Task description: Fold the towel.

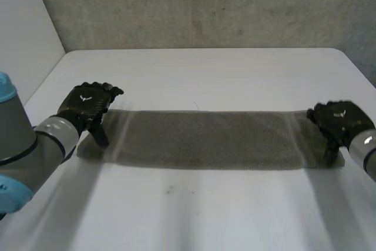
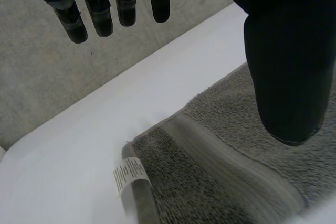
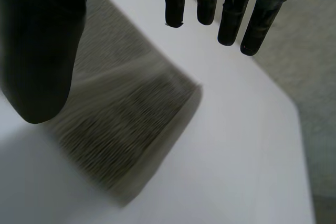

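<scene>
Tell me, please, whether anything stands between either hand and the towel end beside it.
Nothing visible does. The left hand is at the left end of the towel and the right hand is at its right end, both with fingers straight and thumb apart. Under each hand lie just the cloth and the white table.

Dim, even light, soft shadow beside towel (image 3: 126,114)

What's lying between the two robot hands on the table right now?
In the head view, the grey towel lies flat as one long strip from the left robot hand to the right robot hand; nothing else is there.
</scene>
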`<control>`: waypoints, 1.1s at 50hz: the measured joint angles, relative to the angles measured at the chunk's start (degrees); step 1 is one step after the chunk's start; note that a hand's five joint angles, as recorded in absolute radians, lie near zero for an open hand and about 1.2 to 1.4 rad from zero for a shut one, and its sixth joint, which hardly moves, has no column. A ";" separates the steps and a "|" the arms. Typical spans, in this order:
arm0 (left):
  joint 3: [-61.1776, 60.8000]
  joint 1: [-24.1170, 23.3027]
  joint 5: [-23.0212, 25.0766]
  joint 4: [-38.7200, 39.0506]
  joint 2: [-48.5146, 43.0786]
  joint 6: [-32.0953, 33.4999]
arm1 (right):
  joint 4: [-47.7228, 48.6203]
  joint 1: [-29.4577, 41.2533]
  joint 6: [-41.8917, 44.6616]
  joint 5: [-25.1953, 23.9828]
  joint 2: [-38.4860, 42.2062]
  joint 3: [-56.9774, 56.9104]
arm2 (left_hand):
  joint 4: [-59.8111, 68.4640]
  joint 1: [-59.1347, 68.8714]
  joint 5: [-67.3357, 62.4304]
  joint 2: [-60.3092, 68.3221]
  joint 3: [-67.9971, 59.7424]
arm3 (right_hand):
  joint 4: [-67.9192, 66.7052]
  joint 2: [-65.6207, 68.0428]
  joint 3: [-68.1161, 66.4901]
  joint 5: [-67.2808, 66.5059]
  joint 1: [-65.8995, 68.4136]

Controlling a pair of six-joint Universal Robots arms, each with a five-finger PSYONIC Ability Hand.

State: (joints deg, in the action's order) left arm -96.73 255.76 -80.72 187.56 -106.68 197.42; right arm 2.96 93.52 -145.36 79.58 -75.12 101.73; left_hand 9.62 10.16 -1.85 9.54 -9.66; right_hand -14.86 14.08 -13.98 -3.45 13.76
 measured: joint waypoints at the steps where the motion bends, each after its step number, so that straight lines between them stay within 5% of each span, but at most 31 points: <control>1: -0.51 0.05 0.02 0.27 0.34 -0.30 | 0.39 -0.41 0.00 -0.44 -0.02 0.84 | 0.00 0.00 0.00 0.00 0.00 | 0.00 0.00 0.00 0.00 0.00; 10: -4.84 0.60 0.11 3.18 2.79 -3.94 | 9.21 -5.16 0.40 -7.00 3.89 7.02 | 0.00 0.00 0.00 0.00 0.00 | -6.31 7.13 -7.37 -8.52 7.29; 22: -5.70 0.62 0.12 4.04 2.51 -4.17 | 13.07 -6.39 0.95 -7.55 9.47 4.56 | -0.01 0.00 0.00 -0.01 0.00 | -27.59 28.21 -28.51 -28.92 28.61; 27: -6.08 0.56 0.09 4.77 2.55 -4.15 | 12.86 -7.30 0.95 -7.24 10.16 3.59 | -0.01 0.00 0.00 -0.01 0.00 | -60.38 61.15 -60.85 -61.34 61.15; 48: -6.82 0.52 0.03 5.37 3.61 -4.06 | 5.37 -21.46 8.89 -3.51 6.16 -5.14 | -0.01 0.00 0.00 -0.03 -0.04 | -61.96 61.45 -62.44 -62.50 61.42; 55: -6.73 0.60 0.04 5.36 3.85 -4.10 | 1.42 -10.56 7.00 -1.44 5.08 -12.91 | -0.01 0.00 0.00 -0.03 -0.02 | -61.96 61.45 -62.78 -62.51 61.55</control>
State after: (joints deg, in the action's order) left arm -103.46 256.36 -80.68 192.92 -102.83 193.32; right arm 4.38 82.96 -138.36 78.13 -70.04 88.82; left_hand 9.61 10.16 -1.85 9.51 -9.69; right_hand -76.83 75.52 -76.76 -65.96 75.30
